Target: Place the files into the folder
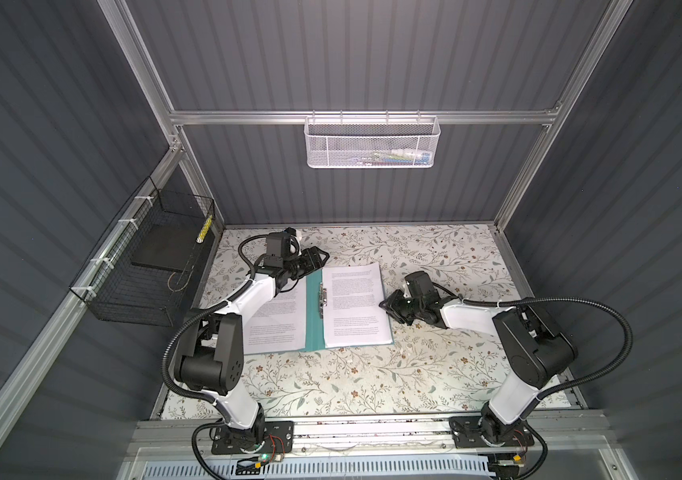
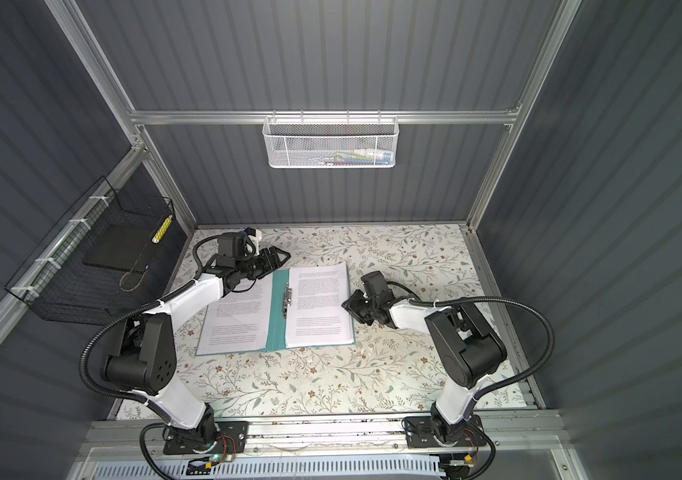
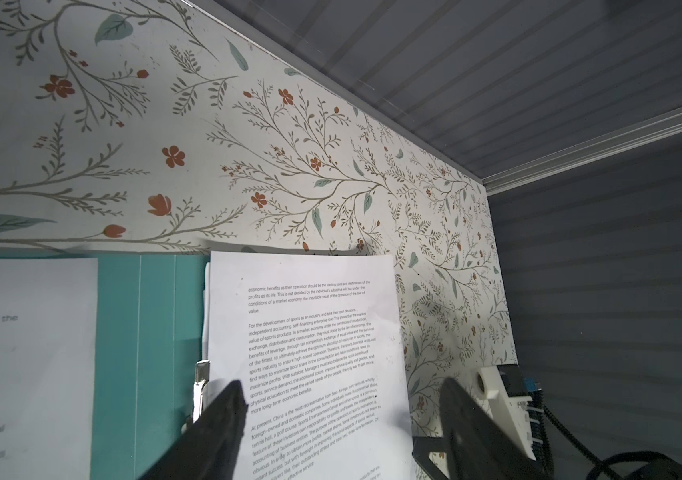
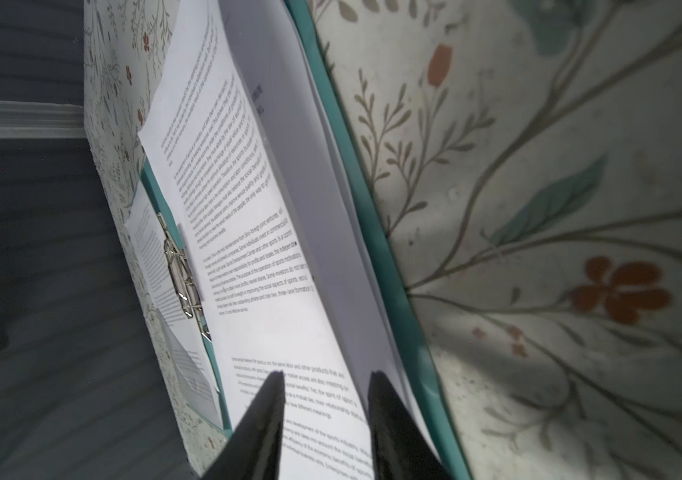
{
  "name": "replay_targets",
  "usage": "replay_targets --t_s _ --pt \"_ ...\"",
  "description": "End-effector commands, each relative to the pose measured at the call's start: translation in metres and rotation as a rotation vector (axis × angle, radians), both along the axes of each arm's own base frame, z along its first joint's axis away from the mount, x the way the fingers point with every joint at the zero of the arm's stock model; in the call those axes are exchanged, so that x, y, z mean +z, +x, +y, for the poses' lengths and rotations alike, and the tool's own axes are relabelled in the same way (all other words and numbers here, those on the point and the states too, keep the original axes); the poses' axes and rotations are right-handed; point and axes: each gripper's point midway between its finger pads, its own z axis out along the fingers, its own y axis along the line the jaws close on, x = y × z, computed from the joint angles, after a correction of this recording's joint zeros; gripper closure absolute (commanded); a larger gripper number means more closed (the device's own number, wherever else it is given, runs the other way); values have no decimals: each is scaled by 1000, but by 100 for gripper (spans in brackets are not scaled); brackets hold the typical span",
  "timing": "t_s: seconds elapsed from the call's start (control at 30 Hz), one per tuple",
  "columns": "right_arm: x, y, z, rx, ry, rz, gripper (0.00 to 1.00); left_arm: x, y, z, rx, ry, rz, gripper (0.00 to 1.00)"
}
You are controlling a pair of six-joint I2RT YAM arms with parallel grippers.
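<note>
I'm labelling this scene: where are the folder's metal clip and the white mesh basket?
metal clip (image 1: 322, 298), in a top view, middle of its silver bar.
white mesh basket (image 1: 341, 145), in a top view, its front wall.

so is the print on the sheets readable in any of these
Left wrist view: print on the right-side sheet is sharp, the left-side sheet at the frame edge is cut off but legible, left gripper a dark blur. Right wrist view: the right-side sheet is legible mid-frame, the nearby table is soft. Both top views: the files show only grey blocks.
</note>
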Motion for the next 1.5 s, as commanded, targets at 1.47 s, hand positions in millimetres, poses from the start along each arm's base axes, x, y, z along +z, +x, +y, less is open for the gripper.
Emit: replay_targets --t_s 1.47 --pt "96 104 196 692 19 -331 63 -113 -125 65 94 283 278 49"
